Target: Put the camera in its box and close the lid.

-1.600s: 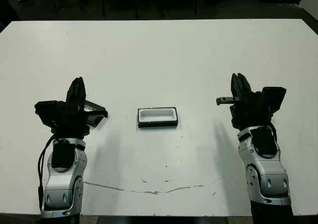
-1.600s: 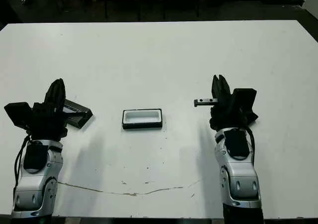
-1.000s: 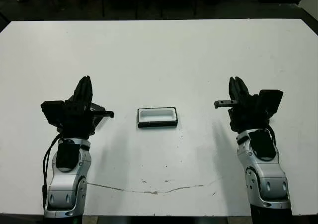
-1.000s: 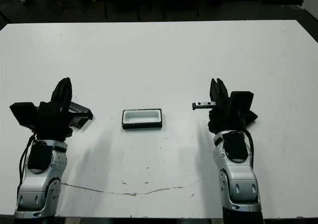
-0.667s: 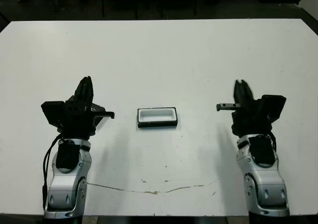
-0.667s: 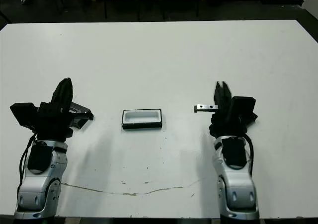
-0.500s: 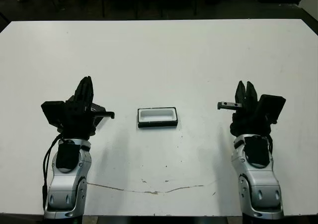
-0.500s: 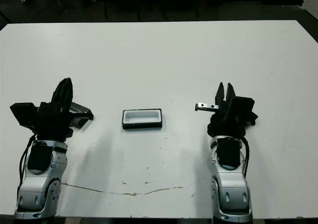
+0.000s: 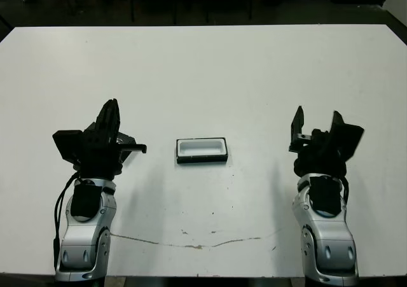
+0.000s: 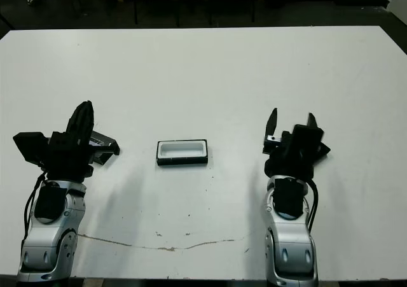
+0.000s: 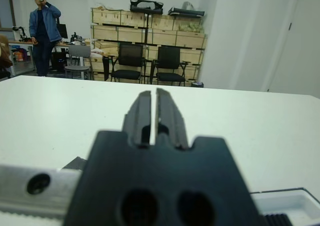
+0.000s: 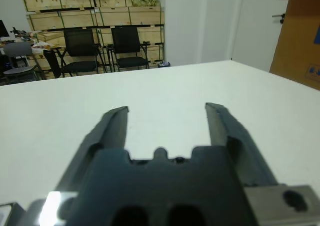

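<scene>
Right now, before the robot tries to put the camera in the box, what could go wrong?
1. The right gripper is open, and no camera shows between its fingers. Neither gripper holds it, so it cannot go in the box yet.
2. The box lies loose, apart from both grippers; a push may slide it.
3. The lid is partly hidden under the left gripper, so a grasp may miss.

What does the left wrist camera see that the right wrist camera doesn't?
Only the left wrist view shows a person in a blue jacket, a corner of the white-lined black box, and the left gripper with its jaws together. Only the right wrist view shows a brown board and the right gripper with its jaws wide apart. Both show the white table, black chairs and wooden crates.
</scene>
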You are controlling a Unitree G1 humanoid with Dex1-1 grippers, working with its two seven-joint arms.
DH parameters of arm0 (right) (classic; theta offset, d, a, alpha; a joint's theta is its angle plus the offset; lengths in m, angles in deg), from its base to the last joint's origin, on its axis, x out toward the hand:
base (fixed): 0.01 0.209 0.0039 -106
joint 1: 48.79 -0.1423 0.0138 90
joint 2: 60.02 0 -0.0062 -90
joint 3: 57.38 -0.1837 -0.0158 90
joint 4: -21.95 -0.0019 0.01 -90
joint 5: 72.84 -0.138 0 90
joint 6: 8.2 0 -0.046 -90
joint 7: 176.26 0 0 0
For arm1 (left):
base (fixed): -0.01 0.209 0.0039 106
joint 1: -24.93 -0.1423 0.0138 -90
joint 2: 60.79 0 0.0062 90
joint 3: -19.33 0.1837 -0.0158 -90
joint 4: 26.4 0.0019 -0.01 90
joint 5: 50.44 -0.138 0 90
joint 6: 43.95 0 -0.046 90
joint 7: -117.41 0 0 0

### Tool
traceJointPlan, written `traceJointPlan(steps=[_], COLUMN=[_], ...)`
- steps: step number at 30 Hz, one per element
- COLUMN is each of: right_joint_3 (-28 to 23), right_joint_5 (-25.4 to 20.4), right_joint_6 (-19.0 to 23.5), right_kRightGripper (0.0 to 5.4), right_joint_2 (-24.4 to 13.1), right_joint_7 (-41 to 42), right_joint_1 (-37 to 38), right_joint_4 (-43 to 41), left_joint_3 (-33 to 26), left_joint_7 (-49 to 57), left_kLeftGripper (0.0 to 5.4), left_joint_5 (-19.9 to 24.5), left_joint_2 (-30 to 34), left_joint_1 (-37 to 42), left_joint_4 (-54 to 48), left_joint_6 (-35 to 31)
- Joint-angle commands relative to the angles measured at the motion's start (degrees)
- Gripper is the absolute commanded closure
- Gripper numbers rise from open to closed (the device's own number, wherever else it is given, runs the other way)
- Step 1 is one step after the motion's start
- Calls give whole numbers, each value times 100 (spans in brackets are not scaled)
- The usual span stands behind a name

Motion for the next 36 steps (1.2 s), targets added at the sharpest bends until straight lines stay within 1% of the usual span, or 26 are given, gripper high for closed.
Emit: traceJointPlan(steps=[1,5,9,12,14,20,24,29,36], right_joint_3=[-47,-13,-92,-195,-251,-395,-544,-724,-836], right_joint_5=[-16,155,336,301,365,358,274,120,-16], right_joint_6=[-175,-163,-215,-134,-25,60,-19,-330,-595], right_kRightGripper=[144,72,1,1,1,1,1,1,1], right_joint_2=[-22,2,23,171,250,277,310,320,361], right_joint_7=[39,-80,-276,-453,-654,-975,-1170,-1369,-1691], right_joint_1=[429,677,543,378,222,-152,-387,-626,-897], right_joint_4=[-38,49,388,555,685,1034,1346,1833,2433], left_joint_3=[-31,-38,-49,-85,-103,-129,-131,-146,-156], left_joint_7=[-52,-95,-142,-207,-230,-302,-329,-387,-470], left_kLeftGripper=[540,540,540,540,540,540,540,540,540], left_joint_5=[-30,1,27,60,71,129,157,241,257], left_joint_2=[119,131,134,162,169,199,196,207,255], left_joint_1=[-112,-113,-99,-80,-74,-98,-132,-144,-190], left_joint_4=[37,34,68,118,149,209,199,212,263], left_joint_6=[-100,-146,-113,-81,-50,-20,-25,-54,81])
